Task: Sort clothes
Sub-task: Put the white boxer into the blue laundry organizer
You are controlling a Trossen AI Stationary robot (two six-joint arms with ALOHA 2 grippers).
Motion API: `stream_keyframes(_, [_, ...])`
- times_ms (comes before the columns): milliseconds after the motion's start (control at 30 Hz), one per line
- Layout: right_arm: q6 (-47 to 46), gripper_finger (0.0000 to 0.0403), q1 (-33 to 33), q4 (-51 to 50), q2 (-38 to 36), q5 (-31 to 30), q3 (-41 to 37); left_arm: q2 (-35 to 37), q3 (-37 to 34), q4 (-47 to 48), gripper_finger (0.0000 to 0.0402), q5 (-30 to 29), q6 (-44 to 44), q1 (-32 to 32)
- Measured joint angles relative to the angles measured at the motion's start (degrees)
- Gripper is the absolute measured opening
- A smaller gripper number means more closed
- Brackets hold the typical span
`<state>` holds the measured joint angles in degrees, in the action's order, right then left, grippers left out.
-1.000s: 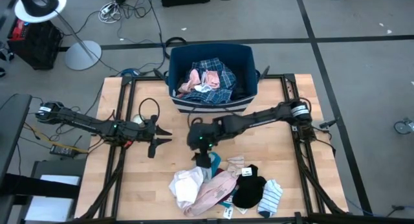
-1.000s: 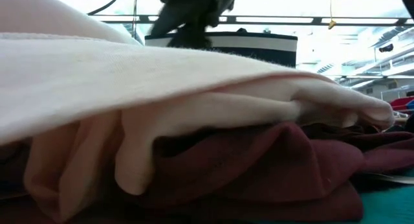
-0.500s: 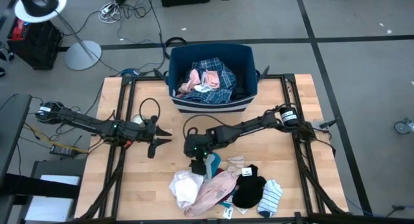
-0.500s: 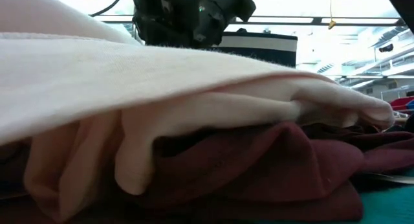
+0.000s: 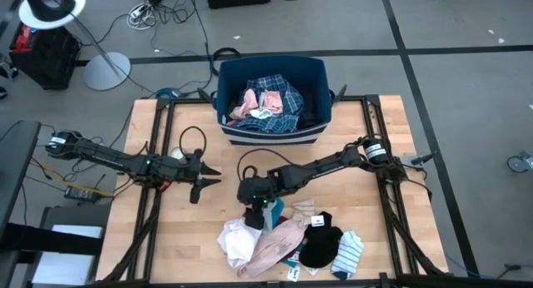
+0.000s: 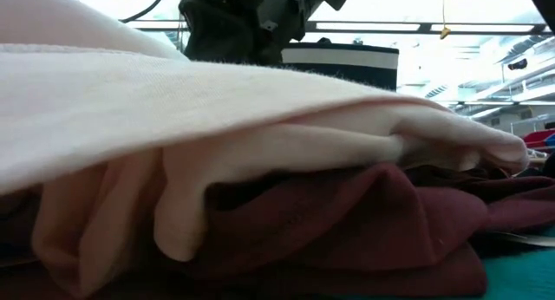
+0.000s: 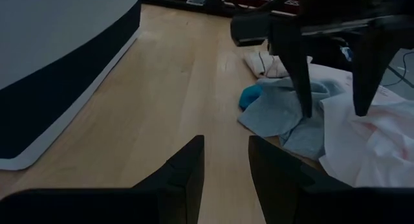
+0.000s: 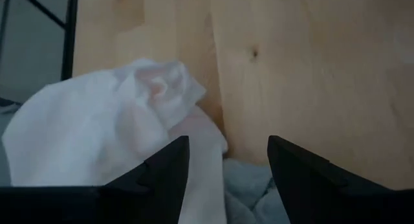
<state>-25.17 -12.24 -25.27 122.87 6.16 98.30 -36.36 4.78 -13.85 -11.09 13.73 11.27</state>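
My right gripper (image 5: 259, 209) hung part open and empty, right over the clothes (image 5: 283, 238) piled at the table's (image 5: 166, 230) near edge. My left gripper (image 5: 210, 180) waited open, empty, well apart from the pile.

My right arm stretches low across the table, its dark two-finger gripper (image 5: 261, 213) pointing down, fingers spread. My left dark gripper (image 5: 210, 179) waits level, fingers parted.

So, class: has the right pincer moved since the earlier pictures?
Yes. In the high view the right pincer has shifted toward the table's near edge, away from the blue bin, and hangs open over the clothes.
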Motion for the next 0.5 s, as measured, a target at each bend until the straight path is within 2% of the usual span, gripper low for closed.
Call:
stream_keyframes(300, [-5.3,0.0212,-4.0,0.9,-0.7,-2.5,0.0,0.0,0.0,0.0,0.0127,-1.0,-1.7,0.0])
stream_keyframes(500, [-6.3,0.0212,-6.8,1.3,-0.9,-8.0,0.0,0.0,0.0,0.0,0.0127,-1.0,-1.7,0.0])
